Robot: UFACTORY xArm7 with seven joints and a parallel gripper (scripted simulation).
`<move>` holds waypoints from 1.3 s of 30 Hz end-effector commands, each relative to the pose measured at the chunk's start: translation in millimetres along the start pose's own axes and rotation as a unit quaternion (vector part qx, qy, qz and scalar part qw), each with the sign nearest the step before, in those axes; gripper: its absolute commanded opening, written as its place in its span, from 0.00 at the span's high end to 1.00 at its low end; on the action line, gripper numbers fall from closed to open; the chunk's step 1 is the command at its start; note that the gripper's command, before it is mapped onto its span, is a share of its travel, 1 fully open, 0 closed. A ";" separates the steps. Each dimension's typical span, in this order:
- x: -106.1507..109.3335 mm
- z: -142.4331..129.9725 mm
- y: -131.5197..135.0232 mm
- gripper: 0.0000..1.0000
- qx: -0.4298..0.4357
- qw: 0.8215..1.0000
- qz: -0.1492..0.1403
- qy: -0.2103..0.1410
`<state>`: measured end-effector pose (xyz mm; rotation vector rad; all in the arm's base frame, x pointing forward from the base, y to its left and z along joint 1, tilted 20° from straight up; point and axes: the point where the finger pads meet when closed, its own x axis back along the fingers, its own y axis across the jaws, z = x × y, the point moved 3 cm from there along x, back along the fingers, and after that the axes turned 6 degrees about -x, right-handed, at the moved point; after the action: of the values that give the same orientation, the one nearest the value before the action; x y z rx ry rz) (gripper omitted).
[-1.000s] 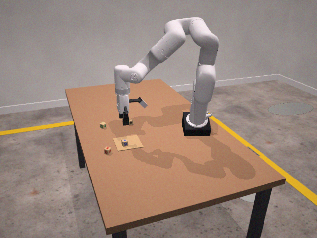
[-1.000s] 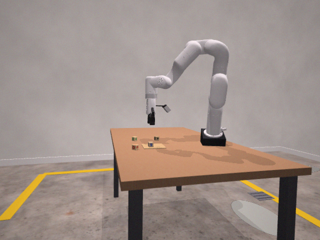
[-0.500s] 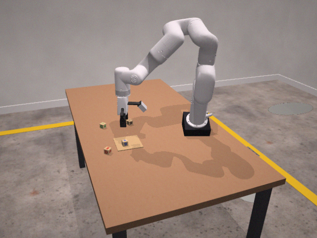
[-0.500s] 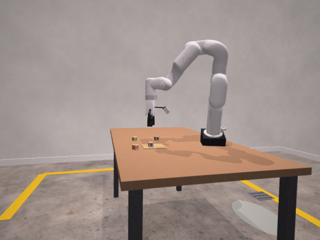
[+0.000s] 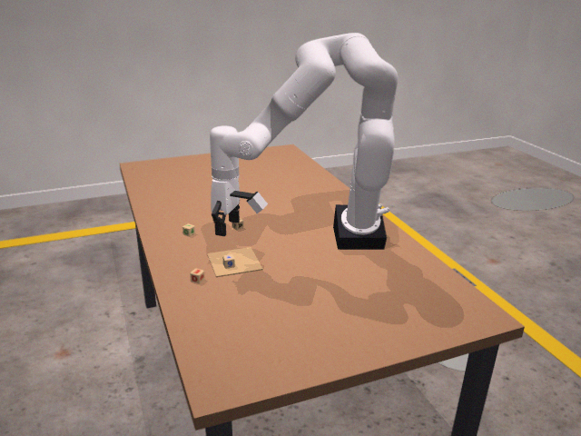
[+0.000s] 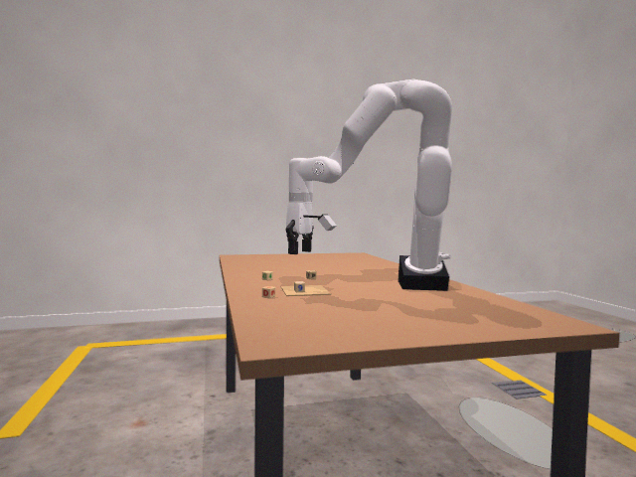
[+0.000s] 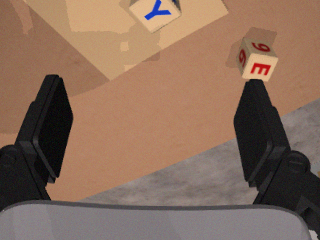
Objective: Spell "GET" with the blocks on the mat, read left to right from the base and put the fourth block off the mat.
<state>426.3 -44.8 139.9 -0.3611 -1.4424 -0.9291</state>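
The grabber (image 5: 227, 227) (image 6: 299, 250) (image 7: 154, 95) was wide, with its two black fingers far apart and nothing between them. It hung above the table (image 5: 290, 338) (image 6: 410, 328) (image 7: 150, 135) and pointed down.

The thin tan mat (image 5: 248, 262) (image 6: 318, 290) (image 7: 90, 30) lay flat on the table. One block with blue marks (image 5: 228, 261) (image 6: 299, 286) (image 7: 156, 14) sat on it. The wrist view showed a blue Y on that block, and the mat went on past the edge of that view.

The other three blocks were off the mat. The block with red marks (image 5: 197, 275) (image 6: 268, 292) (image 7: 257, 60) sat near the mat, on the side away from the robot's black base (image 5: 359, 242) (image 6: 423, 282). Up close it showed a red E, a red G and a red 9, but it was hard to tell which one was on top. In the wrist view, the tip of one finger seemed to meet this block, but the top view showed the grabber well apart from it.

The block with green marks (image 5: 188, 229) (image 6: 266, 275) was by itself, close to the far long edge of the table. The block with dark marks (image 5: 238, 223) (image 6: 311, 274) was also on the bare wood, and a finger hid a bit of it in the top view. The marks on these two were too small to read.

No word was made yet. The block on the mat was in the way of part of the space for the row.

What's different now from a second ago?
The tool has turned, so its two fingers now show side by side. It's open; nothing was grabbed or dropped. The four blocks and the mat stayed put.
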 end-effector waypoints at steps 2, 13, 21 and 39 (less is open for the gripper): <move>-3.3 -1.2 0.8 0.00 -0.081 0.997 0.004 -0.003; -10.3 -1.1 0.5 0.00 -0.197 0.980 0.003 -0.003; -14.3 -1.0 0.2 0.00 -0.262 0.965 0.003 -0.004; -25.1 -0.5 -0.6 0.00 -0.431 0.902 0.003 -0.005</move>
<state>428.0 -37.1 116.0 -0.9705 -0.9892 -1.5075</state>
